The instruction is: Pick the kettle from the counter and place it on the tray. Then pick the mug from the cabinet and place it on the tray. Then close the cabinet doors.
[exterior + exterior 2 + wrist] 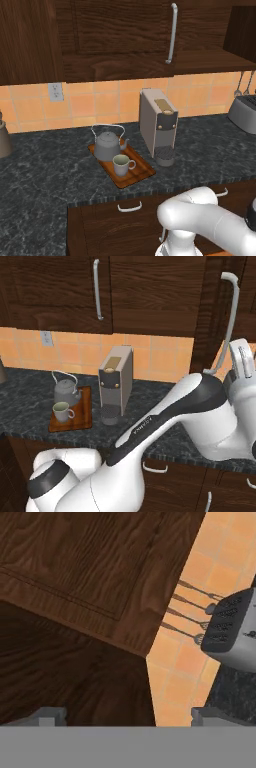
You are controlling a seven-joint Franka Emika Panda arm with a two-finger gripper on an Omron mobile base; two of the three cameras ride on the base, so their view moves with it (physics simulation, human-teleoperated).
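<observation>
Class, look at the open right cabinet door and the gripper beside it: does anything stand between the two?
Nothing visible does. The open gripper faces the door directly, with bare wood ahead of its fingertips. The toaster sits off to one side. The kettle and mug already rest on the tray.

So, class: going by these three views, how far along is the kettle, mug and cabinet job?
Done: the kettle and the mug both sit on the tray on the counter. In hand: the hand is open and empty, facing a cabinet door. Left: closing the cabinet doors; in the right base view the right door stands swung out, its handle in front of the arm.
</observation>
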